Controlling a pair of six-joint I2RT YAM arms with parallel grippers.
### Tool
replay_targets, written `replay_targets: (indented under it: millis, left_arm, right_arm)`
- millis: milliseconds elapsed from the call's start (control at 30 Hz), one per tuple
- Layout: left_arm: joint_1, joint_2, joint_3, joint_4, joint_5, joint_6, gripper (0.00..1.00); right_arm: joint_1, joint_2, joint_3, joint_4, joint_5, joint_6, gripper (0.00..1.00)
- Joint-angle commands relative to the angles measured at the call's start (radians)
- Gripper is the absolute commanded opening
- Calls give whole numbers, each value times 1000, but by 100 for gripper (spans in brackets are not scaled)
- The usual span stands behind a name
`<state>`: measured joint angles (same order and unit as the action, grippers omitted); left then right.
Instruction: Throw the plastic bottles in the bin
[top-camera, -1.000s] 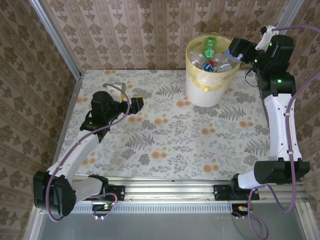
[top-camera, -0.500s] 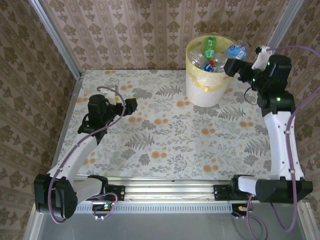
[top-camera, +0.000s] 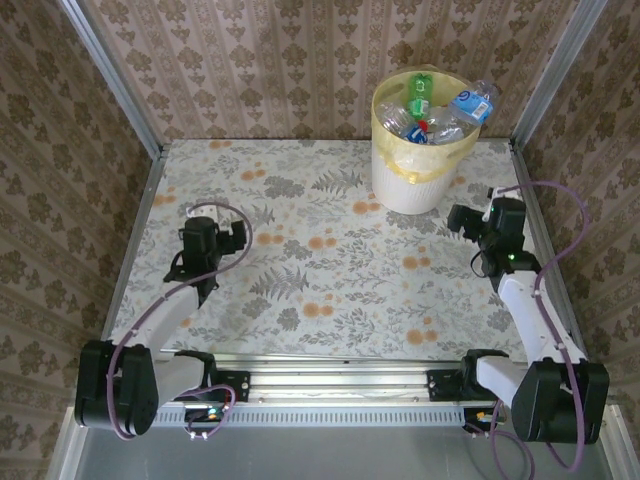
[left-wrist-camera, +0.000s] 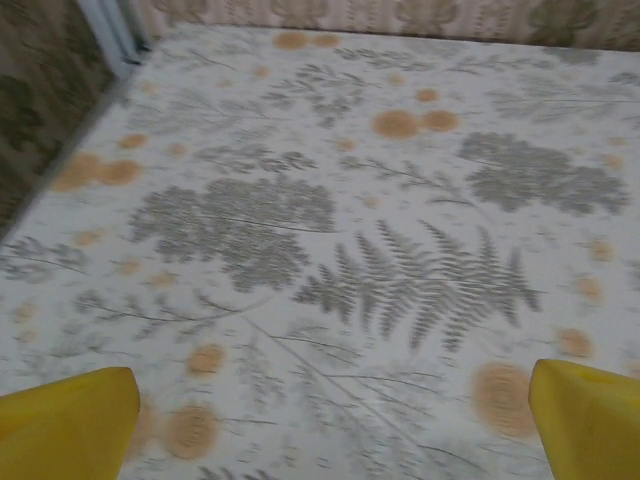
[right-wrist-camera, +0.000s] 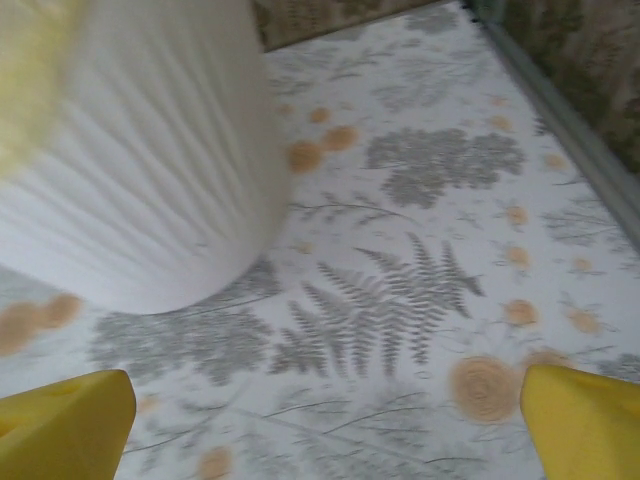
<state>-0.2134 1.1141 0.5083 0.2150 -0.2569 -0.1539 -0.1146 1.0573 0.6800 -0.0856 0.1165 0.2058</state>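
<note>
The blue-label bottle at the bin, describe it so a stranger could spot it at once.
Find the white bin with the yellow liner at the table's far right. On its right-hand rim lies a clear bottle with a blue label, poking outward; the other bottles lie inside the rim, one green bottle at the back.
</note>
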Motion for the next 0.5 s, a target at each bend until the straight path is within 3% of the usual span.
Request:
replay_targets:
  millis: [0, 267, 467]
  left_arm:
    - [19, 18, -68, 224, -134, 149, 100]
    - [102, 164, -180, 526, -75, 213, 100]
    - [156, 323, -226, 812, 104, 218, 100]
  right_arm:
    - [-2, 39, -50, 299, 169, -72, 100]
    - [22, 192, -231, 706, 147, -90, 100]
    - [74, 236, -268, 891, 80, -219, 100]
